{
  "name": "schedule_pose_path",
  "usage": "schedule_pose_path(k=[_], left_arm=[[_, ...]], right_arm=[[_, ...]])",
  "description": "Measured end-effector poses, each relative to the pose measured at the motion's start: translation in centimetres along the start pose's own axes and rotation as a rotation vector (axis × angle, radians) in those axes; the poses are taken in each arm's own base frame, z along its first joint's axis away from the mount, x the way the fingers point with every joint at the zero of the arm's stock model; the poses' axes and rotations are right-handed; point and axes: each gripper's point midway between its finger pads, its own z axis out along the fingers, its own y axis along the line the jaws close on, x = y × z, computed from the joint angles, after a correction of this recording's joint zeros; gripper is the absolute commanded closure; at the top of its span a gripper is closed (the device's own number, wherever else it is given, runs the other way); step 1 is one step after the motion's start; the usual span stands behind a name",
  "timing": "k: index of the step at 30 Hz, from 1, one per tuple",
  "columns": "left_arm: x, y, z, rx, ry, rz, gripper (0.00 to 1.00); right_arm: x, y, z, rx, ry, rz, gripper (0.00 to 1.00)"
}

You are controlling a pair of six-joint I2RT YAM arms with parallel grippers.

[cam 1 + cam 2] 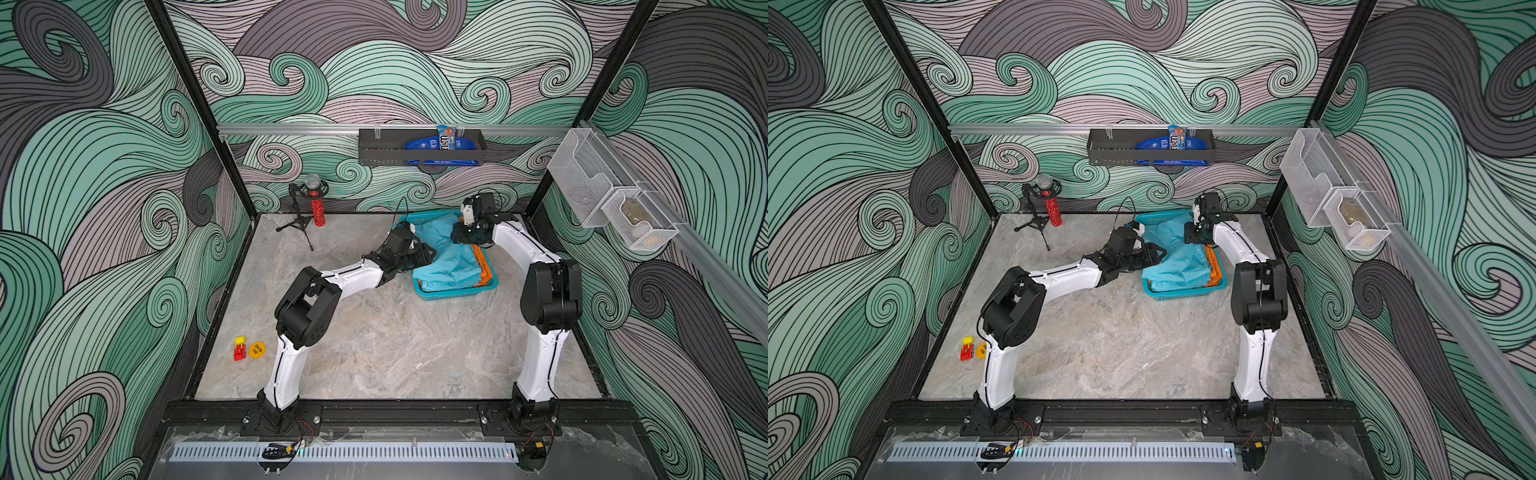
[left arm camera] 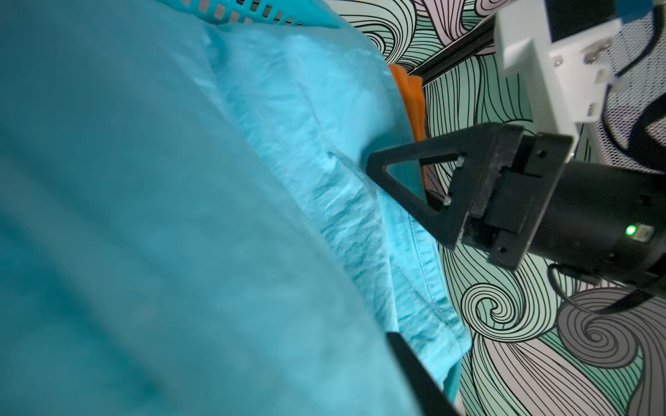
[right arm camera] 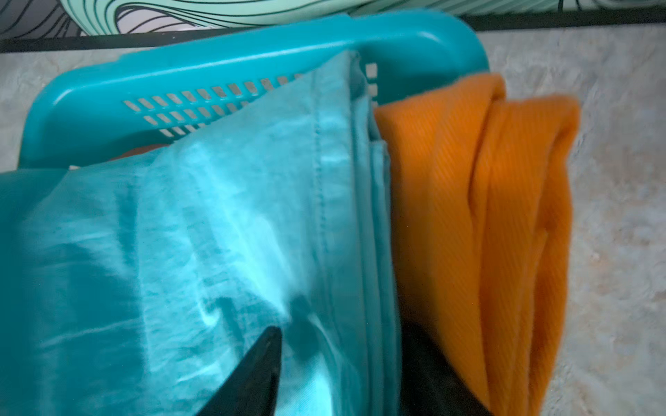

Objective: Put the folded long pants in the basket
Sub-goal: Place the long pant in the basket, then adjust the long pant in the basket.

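Observation:
The turquoise basket [image 1: 453,296] [image 1: 1179,294] stands at the back right of the table. Turquoise long pants [image 1: 444,257] [image 1: 1179,257] lie on top in it, rumpled and spilling over its left rim. Orange long pants [image 1: 484,264] [image 3: 504,216] lie beneath and hang over the right rim. My left gripper [image 1: 430,254] is at the basket's left side, open; one finger [image 2: 414,371] shows and cloth hides the other. My right gripper [image 1: 456,238] [image 3: 342,360] hovers over the far right part, open, with the turquoise pants' folded edge [image 3: 360,216] between its fingers [image 3: 259,367].
A microphone on a tripod [image 1: 313,203] stands at the back left. On the back wall hangs a black tray [image 1: 374,151] with snack packs. White mesh bins [image 1: 611,195] hang on the right wall. A red-yellow toy [image 1: 240,348] and a yellow disc [image 1: 257,349] lie front left.

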Motion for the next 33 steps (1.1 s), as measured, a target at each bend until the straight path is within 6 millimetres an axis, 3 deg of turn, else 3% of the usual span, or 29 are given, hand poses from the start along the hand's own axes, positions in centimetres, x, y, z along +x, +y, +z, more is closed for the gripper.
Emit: schedule_pose_path(k=[4, 7, 10, 11, 15, 18, 20, 22, 27, 30, 33], left_arm=[[-1.7, -0.8, -0.3, -0.003, -0.029, 0.031, 0.02], [-3.3, 0.3, -1.0, -0.045, -0.075, 0.052, 0.01], [-5.5, 1.5, -2.8, -0.098, -0.14, 0.095, 0.01], [-6.3, 1.8, -3.8, -0.109, -0.159, 0.114, 0.02], [-10.9, 3.6, -9.7, -0.141, -0.267, 0.183, 0.01], [-14.5, 6.7, -15.6, -0.187, -0.385, 0.23, 0.01], [-15.3, 10.0, -19.6, -0.254, -0.452, 0.264, 0.01], [-15.0, 13.5, -22.8, -0.338, -0.495, 0.297, 0.01], [-10.7, 20.1, -26.0, -0.498, -0.472, 0.366, 0.01], [-8.5, 23.5, -27.6, -0.577, -0.466, 0.353, 0.01], [-7.2, 26.3, -29.3, -0.649, -0.482, 0.314, 0.01]], right_arm=[[-2.2, -0.1, -2.8, 0.003, -0.082, -0.001, 0.37], [-3.8, -0.1, -5.5, 0.013, -0.152, -0.003, 0.36], [-5.3, -0.5, -8.3, 0.039, -0.228, 0.0, 0.13], [-5.6, -0.8, -9.1, 0.055, -0.254, -0.004, 0.1], [-4.0, -3.0, -10.4, 0.128, -0.313, 0.008, 0.07], [-0.5, -5.6, -10.3, 0.191, -0.354, 0.031, 0.07], [2.4, -7.2, -10.2, 0.226, -0.378, 0.042, 0.07], [4.9, -8.5, -10.2, 0.25, -0.422, 0.055, 0.07], [9.2, -10.2, -10.2, 0.282, -0.516, 0.074, 0.07], [10.6, -10.5, -10.2, 0.29, -0.551, 0.086, 0.06], [10.4, -10.4, -10.5, 0.282, -0.575, 0.093, 0.05]])
